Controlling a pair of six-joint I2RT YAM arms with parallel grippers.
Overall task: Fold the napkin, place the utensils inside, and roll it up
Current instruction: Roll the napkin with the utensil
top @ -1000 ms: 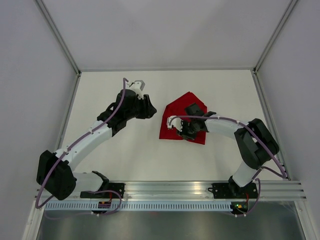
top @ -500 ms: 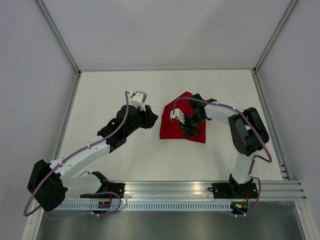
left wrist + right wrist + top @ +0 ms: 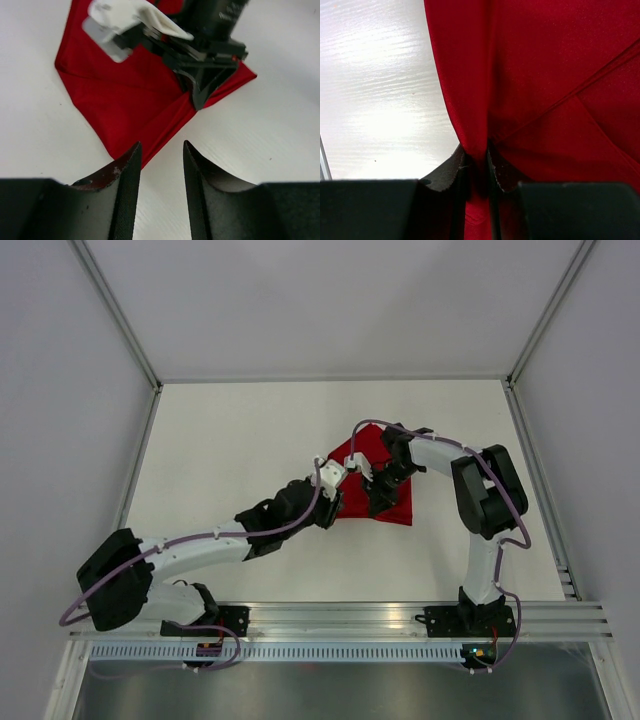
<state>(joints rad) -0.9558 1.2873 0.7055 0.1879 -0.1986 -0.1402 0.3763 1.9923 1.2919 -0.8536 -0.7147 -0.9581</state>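
Napkin (image 3: 397,507), bright red thin fabric, is laid on white table (image 3: 230,440), partly hidden by arms. Its fold is pinched by right gripper (image 3: 476,156); left gripper (image 3: 161,150) is spread at its edge.

Red napkin (image 3: 396,508) lies partly folded, one fold raised.

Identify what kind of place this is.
Likely a lab robot test cell: white tabletop, plain pale enclosure walls, two arms bolted to an aluminium rail, a plain red fabric napkin as prop.
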